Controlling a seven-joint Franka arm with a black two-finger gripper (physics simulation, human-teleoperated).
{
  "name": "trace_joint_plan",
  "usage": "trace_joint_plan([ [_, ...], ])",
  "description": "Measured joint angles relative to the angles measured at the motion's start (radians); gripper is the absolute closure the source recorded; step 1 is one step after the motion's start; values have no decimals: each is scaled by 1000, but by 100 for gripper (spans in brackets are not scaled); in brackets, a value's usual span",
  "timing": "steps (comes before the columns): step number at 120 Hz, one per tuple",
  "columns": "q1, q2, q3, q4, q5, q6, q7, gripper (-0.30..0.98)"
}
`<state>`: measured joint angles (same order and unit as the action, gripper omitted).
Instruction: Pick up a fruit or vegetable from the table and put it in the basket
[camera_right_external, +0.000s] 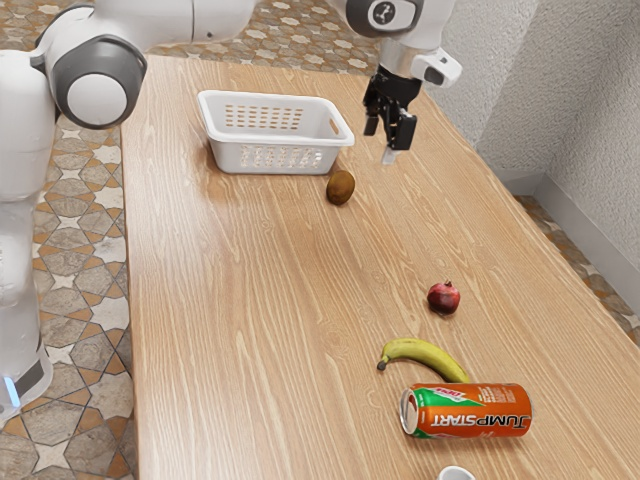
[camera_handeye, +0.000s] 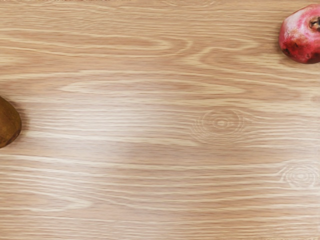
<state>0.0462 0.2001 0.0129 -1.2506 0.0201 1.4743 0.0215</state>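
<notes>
Black two-finger hand, fingers apart and empty, above the pale wooden desk at the approach step, the next move calling for alignment over, perhaps, the brown oval fruit beside the white perforated plastic basket

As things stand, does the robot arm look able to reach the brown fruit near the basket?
Probably yes. The pincer hovers empty near the brown fruit, whose top is uncovered; only the basket stands close, on one side.
</notes>
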Motion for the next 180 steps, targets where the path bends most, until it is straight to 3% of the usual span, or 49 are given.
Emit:
trace_joint_plan([
  [52, 11, 9, 11, 5, -35, 3, 38, 0],
  [66, 5, 17, -84, 9, -34, 36, 42, 0],
  [77, -4, 67, -192, 10, -28, 100, 48, 0],
  [87, -31, 131, -224, 33, -20, 145, 59, 0],
  [133, -84, 361, -229, 145, 52, 270, 146, 0],
  [180, -69, 476, -226, 206, 105, 319, 197, 0],
])
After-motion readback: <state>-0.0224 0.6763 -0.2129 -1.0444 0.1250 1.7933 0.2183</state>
